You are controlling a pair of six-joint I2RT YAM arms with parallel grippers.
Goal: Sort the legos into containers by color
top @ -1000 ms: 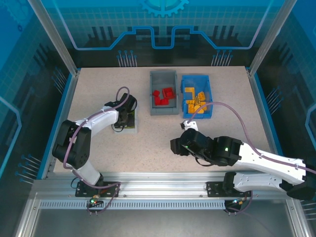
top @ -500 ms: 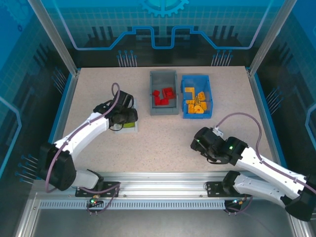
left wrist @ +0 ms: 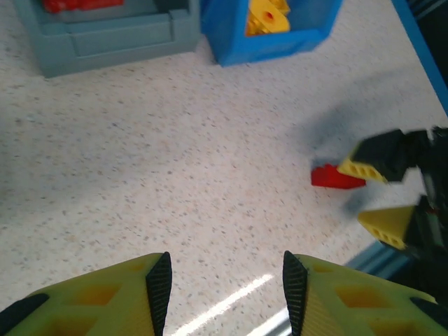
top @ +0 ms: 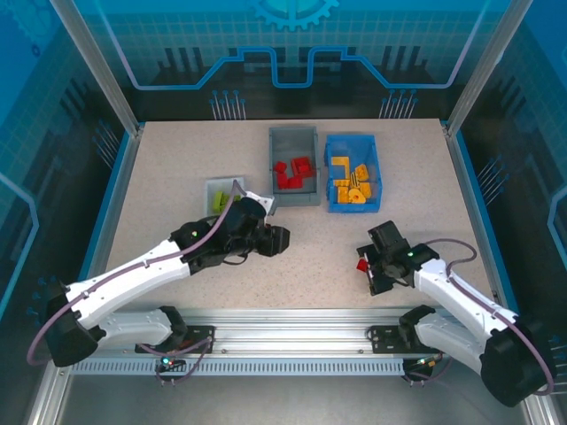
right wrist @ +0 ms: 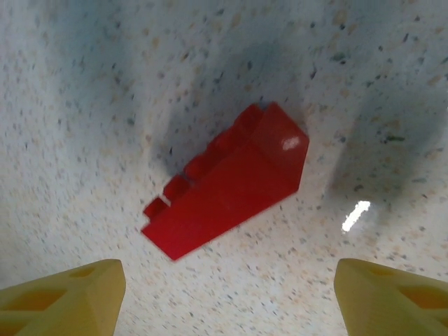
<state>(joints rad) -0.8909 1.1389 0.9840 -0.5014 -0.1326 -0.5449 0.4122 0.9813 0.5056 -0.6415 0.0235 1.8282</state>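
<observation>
Overhead, a red lego (top: 361, 264) lies near the bench's near edge, right of centre, beside the right gripper (top: 368, 270). From the left wrist, the left gripper (left wrist: 224, 294) is partly open, empty. From the right wrist, spread fingers (right wrist: 63, 294) flank the red lego, gripping nothing.

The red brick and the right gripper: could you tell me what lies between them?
Only bare speckled tabletop, seen in the right wrist view; the open right gripper is clear of the red brick.

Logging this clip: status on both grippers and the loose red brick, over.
Right gripper open over red brick on table. Left gripper open, empty. Grey bin holds other reds; nothing between brick and bin.
</observation>
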